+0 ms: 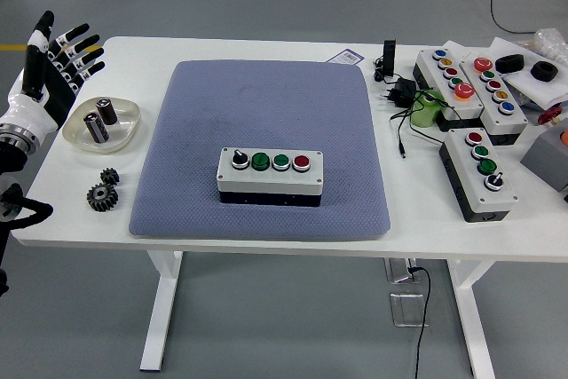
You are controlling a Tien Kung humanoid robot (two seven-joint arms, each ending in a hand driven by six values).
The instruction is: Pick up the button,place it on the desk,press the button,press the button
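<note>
Button box [270, 176] sits on the blue-grey mat [266, 104], near its front edge, four controls on top. My left hand [49, 64] is at the table's [266, 241] far left edge, fingers spread wide, holding nothing. Dish [124, 130] with two cylinders nearby, gears [104, 191] just below.

You have the button box [271, 176] lying flat on the blue-grey mat [266, 113], toward its front edge, long side parallel to the table's near edge; its body is light grey over a black base; along its top sit a black selector knob, two green buttons, and one red button at the right end.
</note>
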